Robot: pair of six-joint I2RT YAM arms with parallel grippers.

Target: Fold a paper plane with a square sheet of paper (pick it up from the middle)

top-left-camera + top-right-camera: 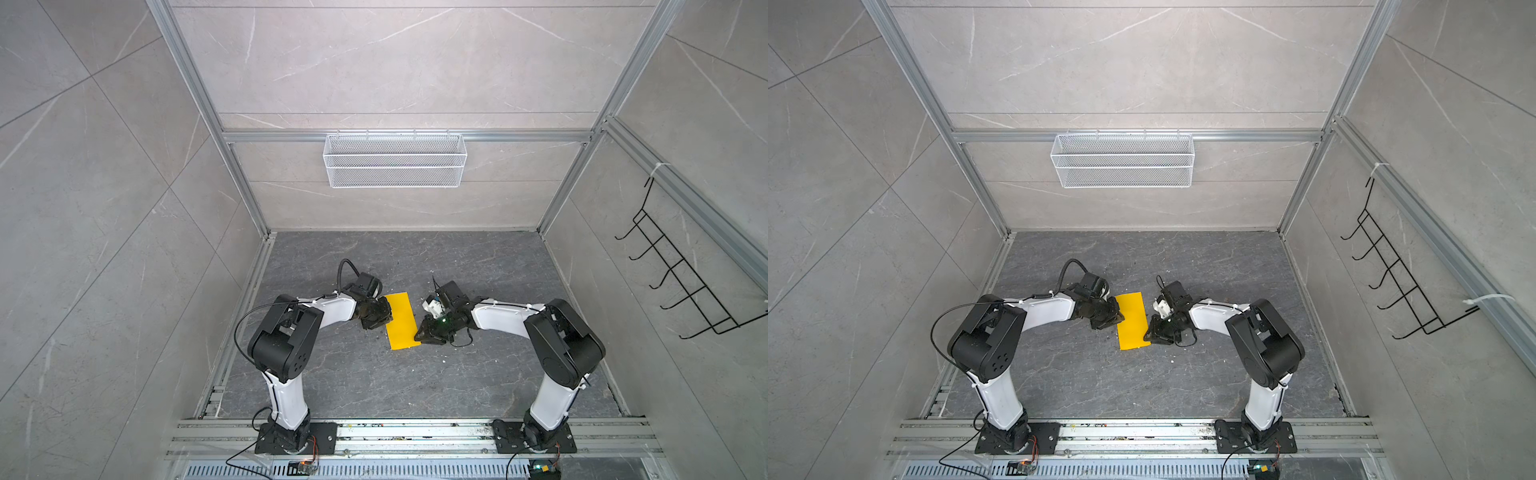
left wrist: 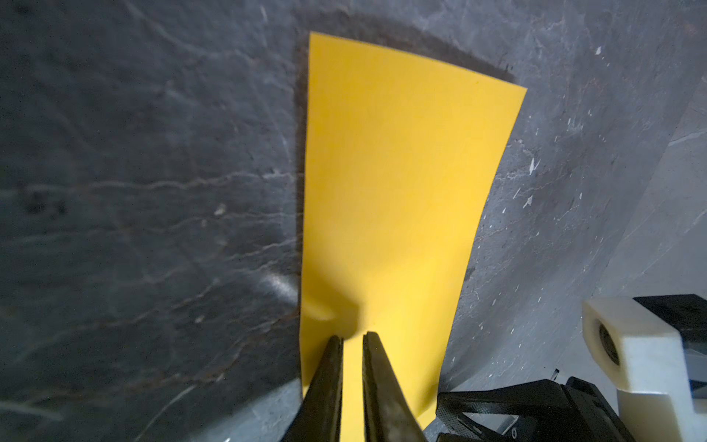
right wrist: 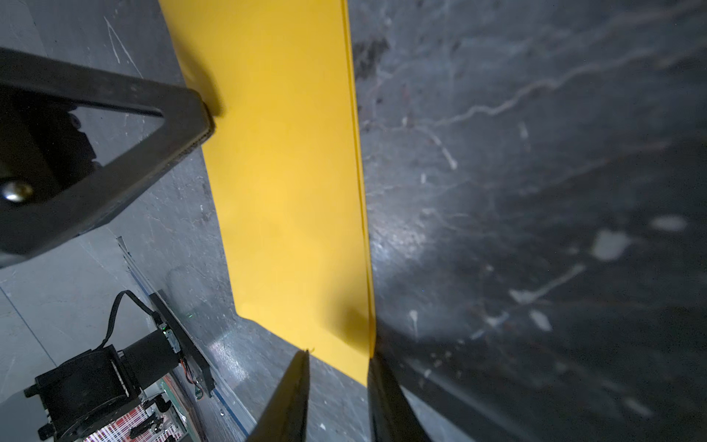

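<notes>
The square sheet of paper [image 1: 401, 320] [image 1: 1133, 321] lies flat on the dark table as a bright yellow narrow rectangle, folded in half. Its doubled edge [image 3: 359, 191] shows in the right wrist view. No paper plane shape is in view. My left gripper [image 1: 386, 316] [image 1: 1120, 316] [image 2: 352, 336] rests over the paper's left long edge, its jaws a narrow gap apart with flat yellow paper [image 2: 401, 191] showing between them. My right gripper [image 1: 419, 332] [image 1: 1147, 332] [image 3: 338, 354] is open at the near right corner, a fingertip on either side of that corner.
A white wire basket [image 1: 395, 160] hangs on the back wall and a black hook rack [image 1: 685, 282] on the right wall. Aluminium rails [image 1: 415, 432] run along the table's front edge by the arm bases. Small white specks [image 1: 1171, 361] dot the table.
</notes>
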